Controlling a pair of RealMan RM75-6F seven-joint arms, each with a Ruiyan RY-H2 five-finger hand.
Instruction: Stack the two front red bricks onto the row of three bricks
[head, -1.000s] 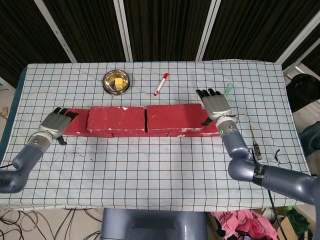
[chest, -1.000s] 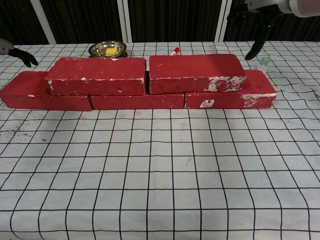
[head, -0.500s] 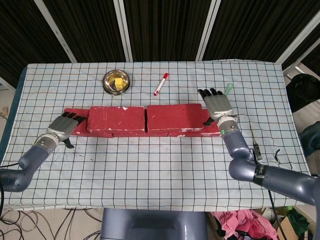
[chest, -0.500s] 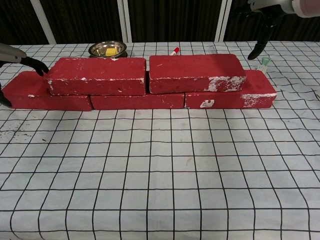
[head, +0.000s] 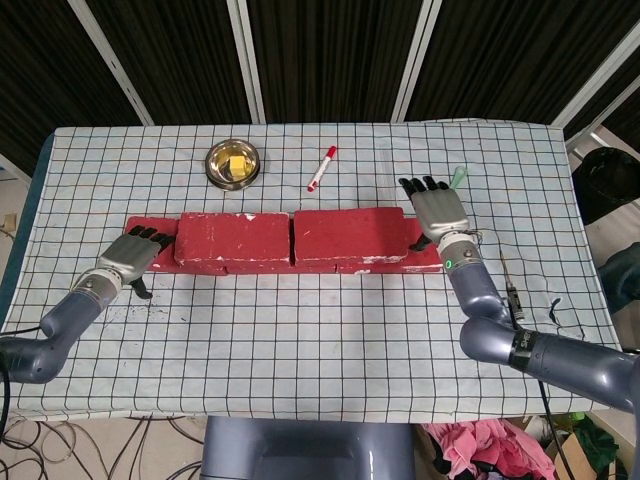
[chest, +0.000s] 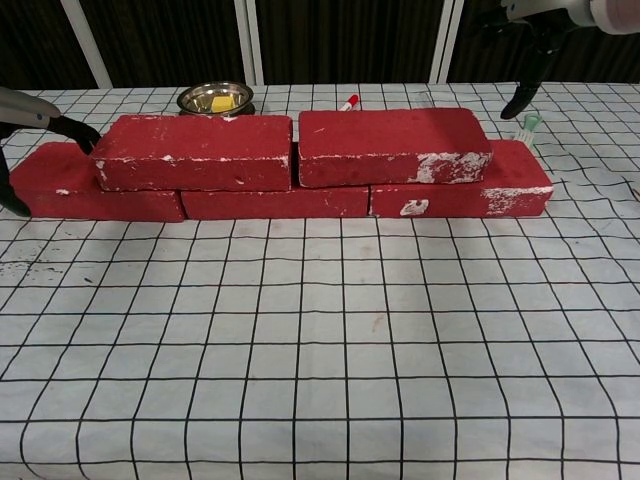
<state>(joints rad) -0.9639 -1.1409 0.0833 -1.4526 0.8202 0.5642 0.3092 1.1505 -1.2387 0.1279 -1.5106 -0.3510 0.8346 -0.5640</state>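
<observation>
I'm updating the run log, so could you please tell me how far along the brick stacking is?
Done: both upper bricks, the left and the right, lie end to end on the bottom row of three. In hand: nothing; the left robot hand sits over the row's left end, the right robot hand is spread above its right end. Left: apparently pushing the upper left brick right to close the gap, then pulling the hands away.

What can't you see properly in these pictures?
- Left hand: chest view cuts it off at the left edge; whether it touches the bottom left brick is unclear.
- Right hand: chest view's top edge cuts it off.
- Middle bottom brick: mostly hidden under the two top bricks.
- Yellow thing in the metal bowl: too small to identify.
</observation>
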